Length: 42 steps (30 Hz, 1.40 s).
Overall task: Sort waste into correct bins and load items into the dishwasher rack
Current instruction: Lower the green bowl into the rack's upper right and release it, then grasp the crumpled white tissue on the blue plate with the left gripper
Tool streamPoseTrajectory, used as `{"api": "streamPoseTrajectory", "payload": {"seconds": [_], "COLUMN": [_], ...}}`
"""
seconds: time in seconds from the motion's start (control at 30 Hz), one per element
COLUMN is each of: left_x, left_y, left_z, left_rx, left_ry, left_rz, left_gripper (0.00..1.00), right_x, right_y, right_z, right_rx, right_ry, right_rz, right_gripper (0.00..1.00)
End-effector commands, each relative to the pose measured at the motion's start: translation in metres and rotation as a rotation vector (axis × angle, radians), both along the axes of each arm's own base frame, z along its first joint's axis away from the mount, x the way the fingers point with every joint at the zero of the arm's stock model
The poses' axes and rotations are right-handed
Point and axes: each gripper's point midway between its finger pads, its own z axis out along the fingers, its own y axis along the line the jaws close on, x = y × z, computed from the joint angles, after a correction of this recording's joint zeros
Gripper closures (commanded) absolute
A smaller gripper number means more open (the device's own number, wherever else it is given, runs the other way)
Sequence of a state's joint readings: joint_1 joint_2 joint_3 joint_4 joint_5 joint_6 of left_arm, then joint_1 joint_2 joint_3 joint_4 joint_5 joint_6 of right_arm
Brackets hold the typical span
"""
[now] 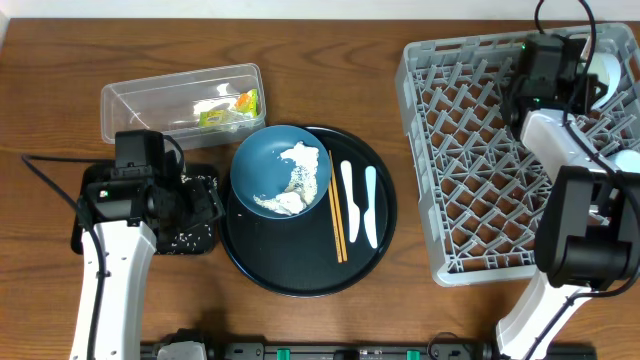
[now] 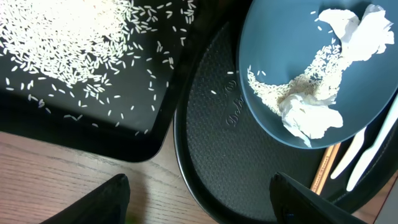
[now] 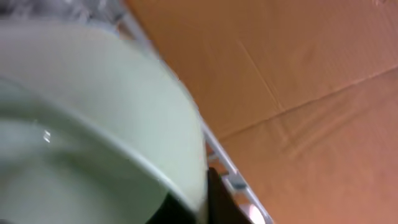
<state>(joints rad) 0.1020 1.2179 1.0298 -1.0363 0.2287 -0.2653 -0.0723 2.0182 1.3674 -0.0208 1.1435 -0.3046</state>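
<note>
My left gripper (image 1: 205, 200) is open and empty, hanging between the shallow black tray (image 2: 143, 140), strewn with rice grains (image 2: 68, 43), and the round black tray (image 2: 249, 162). The dark blue plate (image 1: 262, 160) holds tissue scraps (image 2: 311, 118) and rice. Two orange chopsticks (image 1: 337, 215) and two white utensils (image 1: 360, 200) lie beside it. The clear tub (image 1: 140, 95) holds the yellow-green wrapper (image 1: 240, 103). My right gripper (image 1: 585, 85) is at the far right corner of the grey rack (image 1: 470, 150), shut on the rim of the pale green bowl (image 3: 112, 93).
The round black tray (image 1: 370, 250) carries the plate, chopsticks and utensils at the table's middle. A light blue piece (image 1: 630, 160) shows at the rack's right edge. The right arm reaches over the rack's right side. Bare wood lies at front left.
</note>
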Motion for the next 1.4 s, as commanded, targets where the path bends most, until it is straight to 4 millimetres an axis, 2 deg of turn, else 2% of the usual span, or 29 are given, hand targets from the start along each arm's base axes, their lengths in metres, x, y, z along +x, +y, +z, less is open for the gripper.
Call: {"api": "streamPoseTrajectory", "payload": {"seconds": [0.0,0.07,0.13,0.27,0.37,0.47,0.63,0.77,0.87,1.0,1.07,1.13,1.27,1.37], "left_x": [0.004,0.004,0.005,0.004,0.004,0.004,0.005,0.005,0.005,0.005,0.008,0.014,0.033,0.05], "left_y": [0.004,0.004,0.004,0.004,0.004,0.004,0.004,0.004,0.004,0.004,0.004,0.002,-0.014,-0.037], "left_z": [0.005,0.005,0.005,0.005,0.005,0.005,0.005,0.005,0.005,0.005,0.006,0.008,0.015,0.017], "left_rx": [0.014,0.014,0.014,0.014,0.014,0.014,0.015,0.015,0.015,0.014,0.016,0.014,0.026,0.024], "left_ry": [-0.015,-0.016,-0.016,-0.016,-0.016,-0.016,-0.016,-0.017,-0.016,-0.017,-0.029,-0.056,-0.145,-0.204], "left_rz": [0.006,0.006,0.006,0.006,0.006,0.006,0.007,0.007,0.007,0.006,0.006,-0.002,-0.093,-0.174], "left_gripper": [0.27,0.26,0.27,0.27,0.26,0.27,0.26,0.26,0.26,0.26,0.26,0.26,0.26,0.26], "right_x": [0.001,-0.003,-0.008,-0.015,-0.021,-0.025,-0.027,-0.032,-0.043,-0.061,-0.072,-0.084,-0.102,-0.11], "right_y": [0.027,0.034,0.044,0.062,0.072,0.082,0.099,0.13,0.166,0.233,0.262,0.281,0.29,0.291], "right_z": [-0.024,-0.03,-0.037,-0.051,-0.054,-0.046,-0.012,0.004,0.009,0.013,0.013,0.007,-0.007,-0.013], "right_rx": [0.038,0.053,0.075,0.174,0.285,0.403,0.509,0.66,0.85,1.167,1.275,1.335,1.339,1.336], "right_ry": [0.032,0.042,0.051,0.049,0.013,-0.029,-0.064,-0.016,0.008,0.069,0.118,0.181,0.256,0.285], "right_rz": [0.033,0.032,0.032,0.051,0.058,0.081,0.183,0.345,0.467,0.663,0.726,0.743,0.691,0.659], "right_gripper": [0.8,0.71,0.67,0.41,0.34,0.27,0.23,0.21,0.21,0.25,0.25,0.27,0.29,0.3]}}
